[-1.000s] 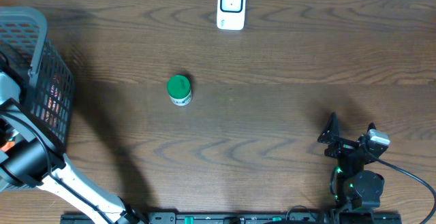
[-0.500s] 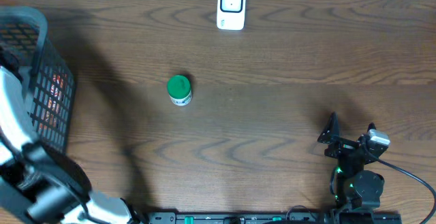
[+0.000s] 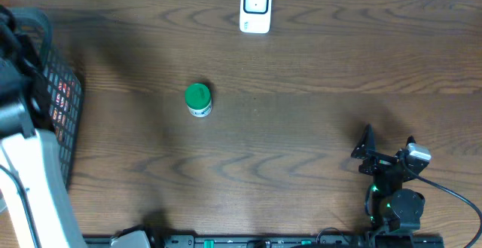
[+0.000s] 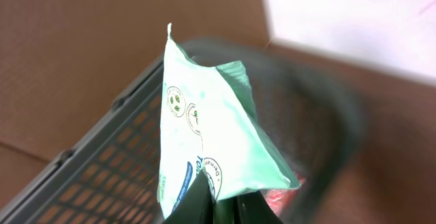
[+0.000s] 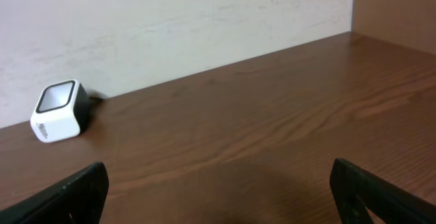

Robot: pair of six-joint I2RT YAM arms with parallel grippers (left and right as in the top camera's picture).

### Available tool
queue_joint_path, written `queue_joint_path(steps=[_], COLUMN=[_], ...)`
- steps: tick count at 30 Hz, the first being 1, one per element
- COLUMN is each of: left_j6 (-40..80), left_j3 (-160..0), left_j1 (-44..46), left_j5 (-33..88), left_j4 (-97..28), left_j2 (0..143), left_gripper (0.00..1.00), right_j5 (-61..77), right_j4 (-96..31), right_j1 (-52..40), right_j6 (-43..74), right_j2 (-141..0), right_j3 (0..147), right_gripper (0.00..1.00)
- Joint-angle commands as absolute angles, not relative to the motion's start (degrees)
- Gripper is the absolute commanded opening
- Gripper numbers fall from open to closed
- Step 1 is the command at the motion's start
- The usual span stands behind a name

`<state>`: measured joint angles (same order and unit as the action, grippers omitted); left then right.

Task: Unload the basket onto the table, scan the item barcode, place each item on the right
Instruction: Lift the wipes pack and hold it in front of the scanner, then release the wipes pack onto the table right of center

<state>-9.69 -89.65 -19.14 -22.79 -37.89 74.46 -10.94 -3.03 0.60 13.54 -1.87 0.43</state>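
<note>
Two left fingers (image 4: pixel 197 208) pinch a pouch (image 4: pixel 204 125), perhaps wipes.

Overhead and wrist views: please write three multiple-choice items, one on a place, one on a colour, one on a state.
1. Where on the table does the scanner stand? A near edge; B centre; C far edge.
2. What colour is the lid of the jar? A red; B green; C white.
3. The left gripper is: A open; B shut on nothing; C shut on the pouch.
Key: 1 C, it sits at the top of the overhead view; 2 B, seen from overhead; 3 C, the left wrist view shows it pinched.
</note>
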Motion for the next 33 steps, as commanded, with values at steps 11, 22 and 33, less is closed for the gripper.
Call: queue_joint_path(steps=[11, 22, 33], left_j6=[1.63, -15.35, -27.49], left_j3=[-90.21, -90.21, -90.21], left_j1=[15.29, 30.30, 30.57], left_j5=[29.08, 69.87, 81.34], left_j4=[-39.07, -38.98, -38.92], left_j2=[74.78, 101.95, 121.73], left_gripper=[0.07, 0.07, 0.07], right_j5=[-11.05, -11.05, -11.05], right_j4=[-3.22, -3.22, -3.22], right_j1=[0.27, 0.27, 0.27], right_j6=[12.99, 12.99, 12.99], right_j2=[-1.89, -1.89, -1.89], right_j3=[0.32, 0.32, 0.32], right_gripper=[0.99, 0.99, 0.99])
